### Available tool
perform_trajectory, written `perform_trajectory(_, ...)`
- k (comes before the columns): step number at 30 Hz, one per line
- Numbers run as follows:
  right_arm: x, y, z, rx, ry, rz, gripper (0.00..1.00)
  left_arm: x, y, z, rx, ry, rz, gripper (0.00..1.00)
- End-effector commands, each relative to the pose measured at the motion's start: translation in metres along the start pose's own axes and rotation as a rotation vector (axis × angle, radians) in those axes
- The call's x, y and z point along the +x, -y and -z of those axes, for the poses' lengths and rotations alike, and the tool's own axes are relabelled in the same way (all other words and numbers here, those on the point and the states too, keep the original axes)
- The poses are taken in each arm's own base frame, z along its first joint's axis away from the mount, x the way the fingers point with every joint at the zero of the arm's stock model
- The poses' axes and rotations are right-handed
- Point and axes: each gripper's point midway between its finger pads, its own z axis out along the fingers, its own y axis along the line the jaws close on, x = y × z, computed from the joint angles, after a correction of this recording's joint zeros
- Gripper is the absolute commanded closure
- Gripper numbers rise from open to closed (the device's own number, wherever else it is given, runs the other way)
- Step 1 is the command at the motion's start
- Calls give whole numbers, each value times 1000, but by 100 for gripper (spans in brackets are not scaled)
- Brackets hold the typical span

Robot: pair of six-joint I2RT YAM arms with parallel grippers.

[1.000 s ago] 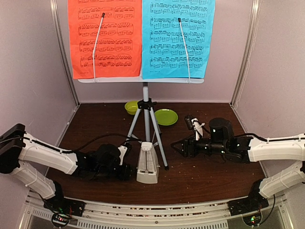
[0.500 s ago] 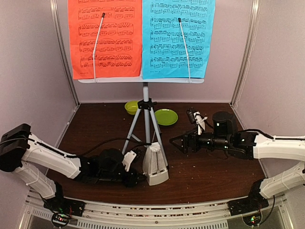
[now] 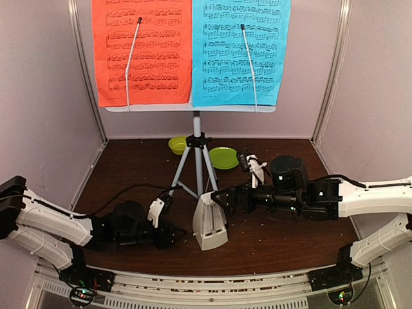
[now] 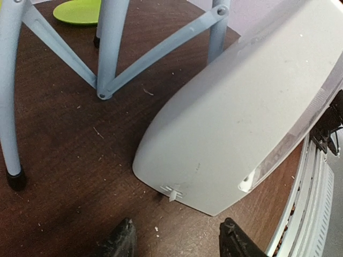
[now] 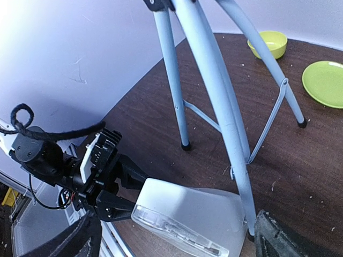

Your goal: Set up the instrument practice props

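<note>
Small whitish pyramid metronome [image 3: 211, 225] stands upright on the dark brown table [image 3: 129, 167], at the foot of the front-right leg of the grey folding tripod with black joints [image 3: 197, 151]. Touching the leg or just beside it, can't tell.

Left gripper [image 4: 177, 235]: low, front-left of the tripod, jaws spread, nothing between them, tips just short of the metronome's base.

Right gripper [image 3: 222, 199]: right of the tripod, jaws spread wide, empty, tips near the metronome's upper part. Contact unclear.

Pale grey music-stand desk [image 3: 190, 108] sits on top of the tripod. It carries the red music sheet [image 3: 141, 51] on its left half and the blue music sheet [image 3: 239, 51] on its right.

Lime-green bowl [image 3: 177, 145] is behind the tripod to the left, lime-green plate [image 3: 225, 158] behind it to the right.
</note>
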Motion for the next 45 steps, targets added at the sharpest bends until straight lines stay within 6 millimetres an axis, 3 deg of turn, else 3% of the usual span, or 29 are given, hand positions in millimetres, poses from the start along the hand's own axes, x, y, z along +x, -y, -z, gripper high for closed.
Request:
perform_trajectory(1, 4, 7, -12, 129, -9, -46, 0, -20, -3, 9, -16, 101, 1, 44)
perform_trajectory(6, 13, -3, -29, 197, -37, -55, 0, -21, -8, 13, -47, 110, -2, 42)
perform_trajectory(11, 20, 2, -40, 292, -45, -52, 5, -20, -11, 15, -65, 95, -26, 41)
perform_trajectory(19, 40, -5, -58, 250, -101, -57, 23, -18, -7, 16, -66, 42, -169, 33)
perform_trajectory(27, 37, -5, -48, 246, -114, -37, 43, -16, 0, 22, -52, 25, -324, 30)
perform_trajectory(42, 27, -23, -30, 70, -72, 37, 82, 34, 40, 5, 90, -74, -614, 13)
perform_trajectory(45, 24, -32, -24, 3, -51, 65, 84, 39, 43, 2, 101, -80, -623, 8)
